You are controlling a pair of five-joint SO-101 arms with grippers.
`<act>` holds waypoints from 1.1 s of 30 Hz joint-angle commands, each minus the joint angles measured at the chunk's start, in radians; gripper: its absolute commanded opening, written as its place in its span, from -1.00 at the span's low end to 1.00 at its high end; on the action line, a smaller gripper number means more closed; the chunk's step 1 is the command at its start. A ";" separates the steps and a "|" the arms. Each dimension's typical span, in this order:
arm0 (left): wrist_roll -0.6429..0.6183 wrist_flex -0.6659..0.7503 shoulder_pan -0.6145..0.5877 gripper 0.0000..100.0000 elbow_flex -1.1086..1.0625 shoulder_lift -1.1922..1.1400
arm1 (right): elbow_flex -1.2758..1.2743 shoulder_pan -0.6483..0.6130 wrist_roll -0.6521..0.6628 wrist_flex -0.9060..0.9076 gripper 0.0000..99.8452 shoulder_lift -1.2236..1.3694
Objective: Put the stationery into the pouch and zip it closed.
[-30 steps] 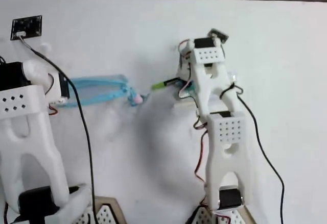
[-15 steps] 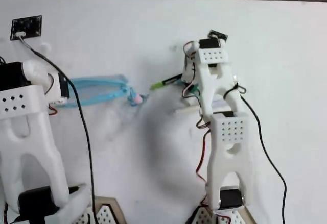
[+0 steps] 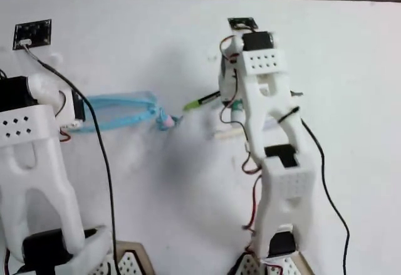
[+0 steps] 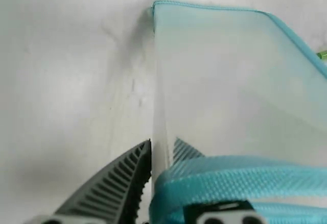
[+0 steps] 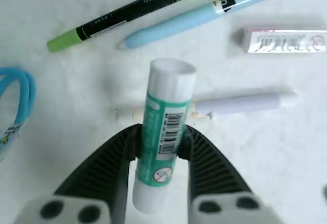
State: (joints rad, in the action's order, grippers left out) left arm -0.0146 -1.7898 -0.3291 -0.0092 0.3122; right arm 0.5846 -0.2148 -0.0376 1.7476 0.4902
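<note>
My right gripper is shut on a white and green glue stick and holds it above the other stationery: a green and black pen, a light blue pen, an eraser and a pale pen. From above, this gripper hangs mid-table, with the green pen beside it. The translucent blue pouch lies to the left, its pink zipper pull pointing at the pens. My left gripper is shut on the pouch at its edge.
A small black board with a cable sits at the far left of the table. A black cable trails over the left arm. The blue loop of the pouch lies close to the stationery. White tabletop spreads between the arms.
The right arm has risen and swung toward the far side of the table with the glue stick in its gripper. The left arm and pouch have stayed put.
</note>
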 commanded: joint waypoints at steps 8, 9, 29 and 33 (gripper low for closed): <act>0.008 0.005 -0.005 -0.81 0.003 0.027 | -0.632 -0.142 0.015 0.021 -0.96 -0.756; 0.008 0.005 -0.005 -0.81 0.003 0.027 | -0.694 -0.173 0.015 0.021 -0.96 -0.823; 0.058 0.006 -0.004 -0.96 0.005 0.028 | -1.177 -0.476 -0.241 -1.426 -0.96 -1.276; 0.031 0.006 -0.004 -0.96 0.005 0.028 | -1.320 -0.552 -0.241 -1.633 -0.96 -1.268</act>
State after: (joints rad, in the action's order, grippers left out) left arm 0.0391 -1.7837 -0.3291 -0.0092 0.3168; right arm -0.6767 -0.7227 -0.2662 0.2777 -0.7572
